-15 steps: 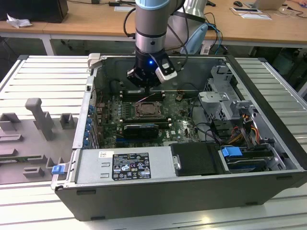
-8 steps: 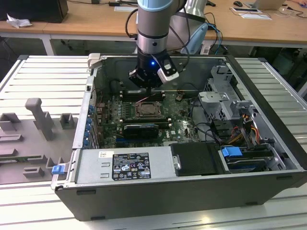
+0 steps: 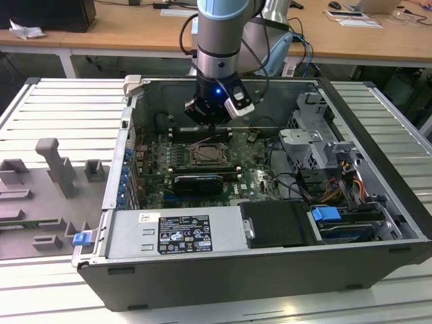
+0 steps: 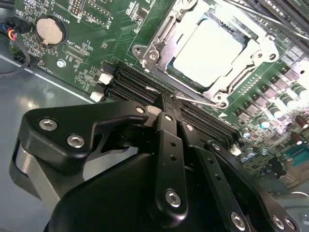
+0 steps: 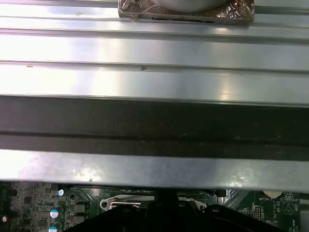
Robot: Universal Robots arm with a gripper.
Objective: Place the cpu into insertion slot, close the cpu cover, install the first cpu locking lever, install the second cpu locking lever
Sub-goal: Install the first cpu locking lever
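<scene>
Claw lowered into an open case, just beside the slot.

An open computer case [image 3: 270,270] is seen on the ribbed counter [image 3: 61,108], with the green board [image 3: 253,162] on its floor. The claw [image 4: 165,99] is held low over the board with its fingers [image 4: 166,123] brought together, pinched on a thin wire lever [image 4: 203,100] at the slot [image 4: 159,50] edge. The cpu [image 4: 210,50] is seated in the slot, framed by the cover [image 4: 181,24].
</scene>
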